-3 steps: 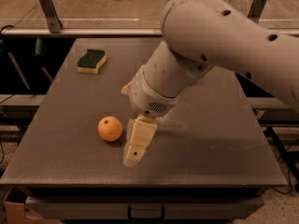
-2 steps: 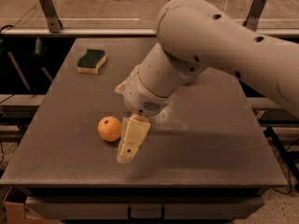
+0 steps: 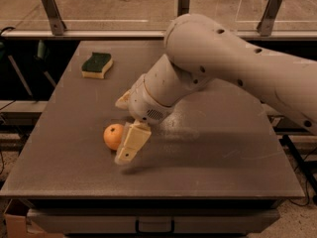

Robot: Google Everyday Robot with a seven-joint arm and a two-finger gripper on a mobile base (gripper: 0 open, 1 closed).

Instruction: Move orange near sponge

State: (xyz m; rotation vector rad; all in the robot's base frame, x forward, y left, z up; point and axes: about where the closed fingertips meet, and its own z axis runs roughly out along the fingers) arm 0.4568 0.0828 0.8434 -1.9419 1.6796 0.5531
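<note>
The orange (image 3: 113, 135) lies on the grey table (image 3: 213, 152), left of the middle and toward the front. The sponge (image 3: 97, 65), dark green on top with a pale yellow base, lies at the table's far left corner, well away from the orange. My gripper (image 3: 128, 145) hangs from the big white arm (image 3: 223, 68) and sits right beside the orange on its right side, low over the table. One cream finger (image 3: 132, 142) shows in front, touching or nearly touching the orange; the other finger is partly visible past the upper left of the wrist.
A metal rail with upright posts (image 3: 52, 11) runs behind the table's far edge. The table's front edge (image 3: 148, 195) is close below the gripper. A drawer handle (image 3: 154, 227) shows under the front.
The gripper has moved left toward the orange and now sits against its right side. The orange and the sponge have not moved.
</note>
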